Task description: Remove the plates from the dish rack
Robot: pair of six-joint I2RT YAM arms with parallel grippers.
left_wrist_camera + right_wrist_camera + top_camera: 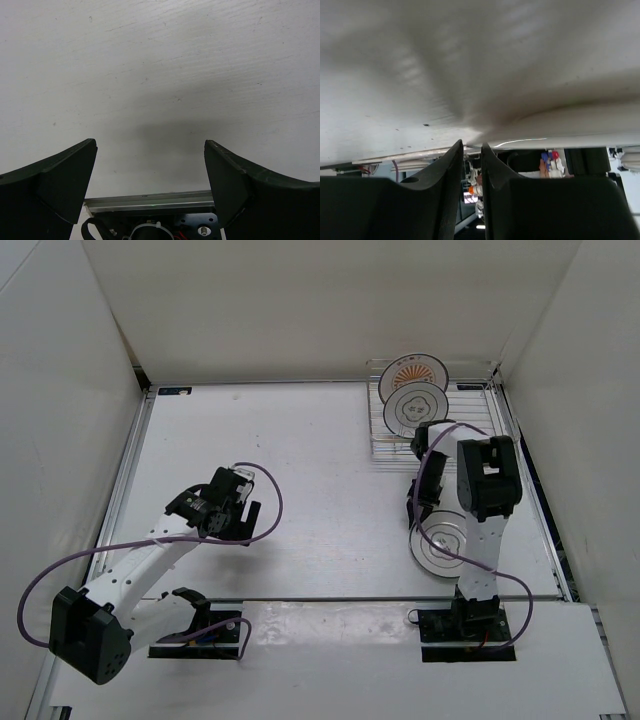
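The dish rack (pixel 468 405) stands at the back right of the table. Two plates stand upright in it: the orange sunburst plate (pixel 412 370) behind and a black-ringed plate (pixel 415 408) in front. A third black-ringed plate (pixel 447 544) is low over the table in front of the right arm's base. My right gripper (pixel 418 516) is part open at its far left rim. In the right wrist view the fingertips (pixel 472 145) are at the rim of this plate (pixel 560 122). My left gripper (pixel 236 512) is open and empty over bare table at the left (pixel 150 150).
White walls close in the table on the left, back and right. The rack sits close to the right wall. The right arm's purple cable (pixel 440 445) loops in front of the rack. A metal rail (pixel 150 201) runs along the table's near edge.
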